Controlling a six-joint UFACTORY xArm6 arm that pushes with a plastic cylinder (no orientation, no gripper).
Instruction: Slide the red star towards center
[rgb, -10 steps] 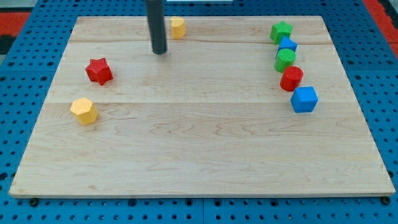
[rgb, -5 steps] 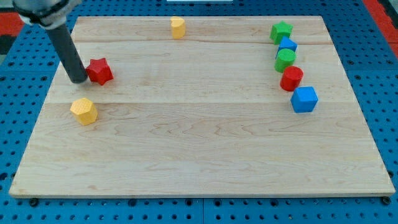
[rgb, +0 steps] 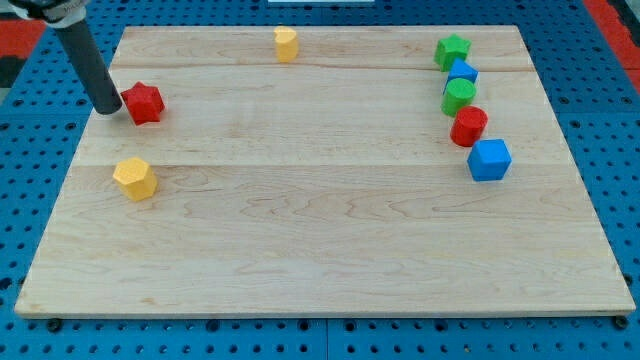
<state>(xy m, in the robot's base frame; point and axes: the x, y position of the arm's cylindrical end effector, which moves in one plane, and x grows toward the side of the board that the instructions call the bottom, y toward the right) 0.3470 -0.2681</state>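
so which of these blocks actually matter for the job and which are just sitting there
In the job:
red star
my tip, just to the star's left

Lying about:
yellow hexagon
yellow block
green star
blue block
green cylinder
red cylinder
blue cube

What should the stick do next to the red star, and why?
Probably push toward the view's right and slightly down. My tip sits right at the left side of the red star, and the board's middle lies that way.

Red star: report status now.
My tip at the red star's left side, apparently touching. Star near board's left edge. Path toward center clear.
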